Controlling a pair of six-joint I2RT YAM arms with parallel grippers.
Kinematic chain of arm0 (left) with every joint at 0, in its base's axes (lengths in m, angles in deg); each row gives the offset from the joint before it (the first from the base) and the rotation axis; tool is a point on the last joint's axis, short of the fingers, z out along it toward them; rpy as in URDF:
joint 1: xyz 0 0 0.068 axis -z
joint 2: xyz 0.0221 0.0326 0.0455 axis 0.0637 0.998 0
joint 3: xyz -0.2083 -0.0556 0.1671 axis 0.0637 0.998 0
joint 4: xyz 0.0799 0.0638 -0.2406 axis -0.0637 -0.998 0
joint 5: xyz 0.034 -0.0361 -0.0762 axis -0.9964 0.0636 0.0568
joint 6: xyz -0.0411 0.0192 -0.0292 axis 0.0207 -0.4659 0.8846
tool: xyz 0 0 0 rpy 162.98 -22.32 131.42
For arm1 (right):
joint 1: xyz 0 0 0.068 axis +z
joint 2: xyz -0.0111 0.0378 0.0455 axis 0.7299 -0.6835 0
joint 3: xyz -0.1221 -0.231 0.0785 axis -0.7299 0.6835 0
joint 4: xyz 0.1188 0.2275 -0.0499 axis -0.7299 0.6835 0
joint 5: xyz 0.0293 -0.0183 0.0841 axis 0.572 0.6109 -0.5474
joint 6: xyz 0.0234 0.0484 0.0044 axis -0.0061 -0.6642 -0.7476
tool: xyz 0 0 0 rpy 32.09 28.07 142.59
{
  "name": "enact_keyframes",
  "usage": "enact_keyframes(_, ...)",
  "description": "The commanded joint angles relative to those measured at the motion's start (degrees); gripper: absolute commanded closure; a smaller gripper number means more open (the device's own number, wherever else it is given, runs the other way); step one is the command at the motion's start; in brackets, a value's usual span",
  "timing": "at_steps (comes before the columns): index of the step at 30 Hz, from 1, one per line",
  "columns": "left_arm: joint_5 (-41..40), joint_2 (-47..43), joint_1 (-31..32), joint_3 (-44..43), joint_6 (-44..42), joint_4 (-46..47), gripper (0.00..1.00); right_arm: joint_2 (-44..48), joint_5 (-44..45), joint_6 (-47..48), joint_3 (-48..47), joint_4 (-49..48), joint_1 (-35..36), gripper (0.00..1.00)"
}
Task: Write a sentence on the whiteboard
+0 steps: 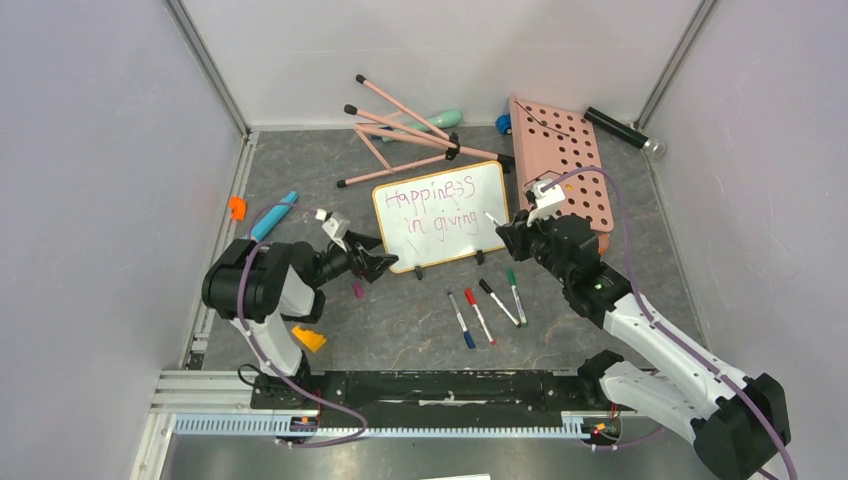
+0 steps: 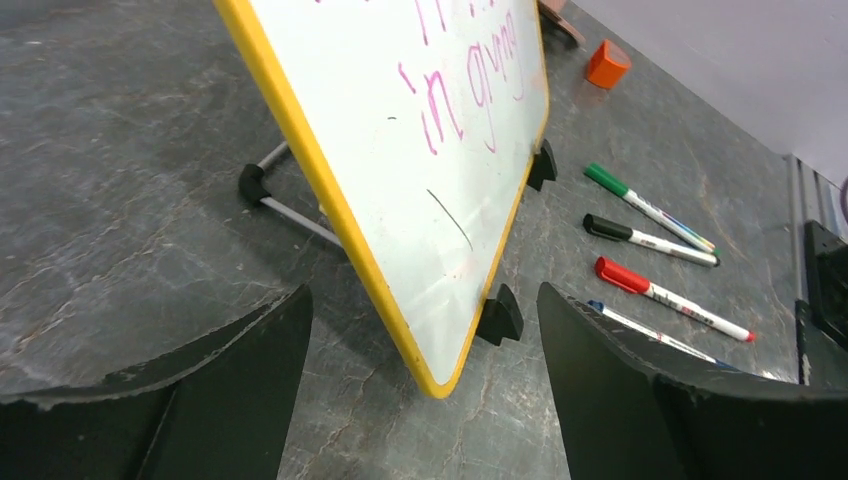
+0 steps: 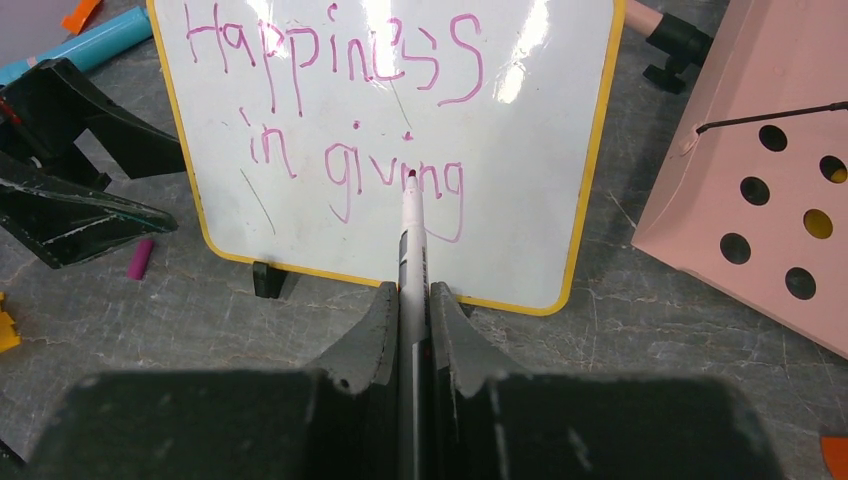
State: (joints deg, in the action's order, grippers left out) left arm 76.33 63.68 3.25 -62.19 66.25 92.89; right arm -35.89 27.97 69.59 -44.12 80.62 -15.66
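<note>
Whiteboard (image 1: 441, 214) bears the pink sentence (image 1: 430, 205) "Happiness in giving". Right hand (image 3: 412, 300) grips a marker (image 3: 411, 215), tip clear of the board. Left hand (image 1: 373, 263) is spread wide astride the board's lower corner.

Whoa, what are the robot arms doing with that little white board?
They have written on it. The right gripper is shut on a marker, its tip lifted off the whiteboard. The sentence reads Happiness in giving, in pink-purple. The left gripper is open, its jaws on either side of the board's left edge, not gripping. Four capped pens lie in front.
</note>
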Motion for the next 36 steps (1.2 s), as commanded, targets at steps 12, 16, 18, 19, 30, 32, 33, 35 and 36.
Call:
enact_keyframes(12, -20.11, -35.95, 0.31, 10.62, -0.39, -22.98, 0.0, 1.47, 0.43, 0.67, -2.13, 1.01, -0.21, 1.0)
enact_keyframes(16, -25.62, -53.97, 0.39, 3.7, -0.83, -53.86, 0.0, 1.34, 0.05, 0.6, -2.59, 0.88, -0.21, 1.0)
enact_keyframes(18, -26.46, -59.79, 0.31, 2.11, -1.66, -61.05, 0.0, 1.48, -0.06, 0.57, -2.69, 0.93, -0.28, 1.0)
enact_keyframes(19, -25.83, -62.43, 0.31, 3.36, -2.31, -60.92, 0.0, 1.66, -0.2, 0.58, -2.53, 0.8, -0.26, 1.0)
enact_keyframes(30, -40.45, -80.05, 0.33, 8.53, -2.79, -69.94, 0.0, 2.38, -1.09, 0.1, -1.81, 0.66, -0.22, 1.0)
enact_keyframes(32, -39.98, -80.13, 0.31, 7.71, -2.69, -70.97, 0.0, 2.73, -1.13, 0.24, -1.88, 1.08, -0.23, 1.0)
enact_keyframes(33, -38.33, -80.11, 0.31, 7.35, -3.1, -71.02, 0.0, 2.88, -1.13, 0.32, -1.97, 1.21, -0.22, 1.0)
enact_keyframes(35, -35.73, -80.37, 0.31, 7.07, -3.7, -70.62, 0.0, 3.2, -1.08, 0.31, -2.37, 3.35, -0.27, 1.0)
enact_keyframes(36, -35.65, -80.66, 0.31, 7.01, -3.46, -70.4, 0.0, 3.47, -2.91, 0.39, -2.38, 3.9, -0.24, 1.0)
